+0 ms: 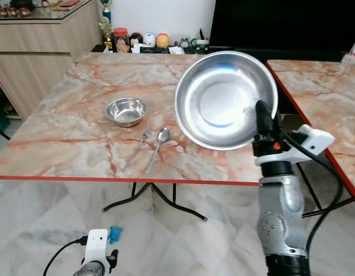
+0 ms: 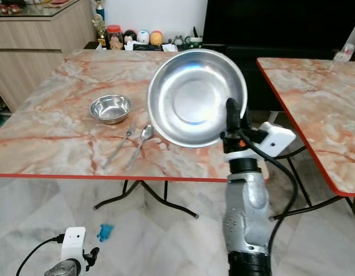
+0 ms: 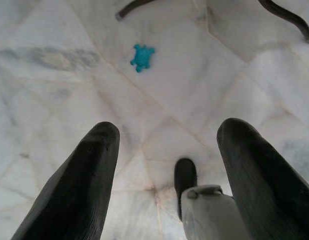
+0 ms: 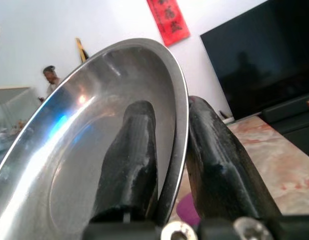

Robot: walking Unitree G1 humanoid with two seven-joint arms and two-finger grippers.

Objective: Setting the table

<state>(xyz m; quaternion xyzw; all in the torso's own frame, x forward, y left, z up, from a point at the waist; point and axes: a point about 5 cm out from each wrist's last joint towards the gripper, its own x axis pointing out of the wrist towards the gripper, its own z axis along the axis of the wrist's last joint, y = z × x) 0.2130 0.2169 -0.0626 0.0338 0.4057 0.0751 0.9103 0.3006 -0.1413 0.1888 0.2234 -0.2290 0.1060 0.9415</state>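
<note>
My right gripper (image 1: 263,115) is shut on the rim of a large steel plate (image 1: 223,98), held upright on edge above the right end of the marble table (image 1: 62,144). In the right wrist view the plate (image 4: 94,125) has its rim pinched between the two fingers (image 4: 219,165). A small steel bowl (image 1: 126,111) sits on the table to the left. A fork (image 1: 137,148) and a spoon (image 1: 157,146) lie side by side just in front of the bowl. My left gripper (image 3: 167,175) hangs low over the floor, open and holding nothing.
A second marble table (image 1: 321,103) stands to the right with a gap between. A wooden cabinet (image 1: 39,52) is at the back left, jars and figurines (image 1: 143,40) behind the table, a dark TV (image 1: 281,23) beyond. A small blue toy (image 1: 114,233) lies on the floor.
</note>
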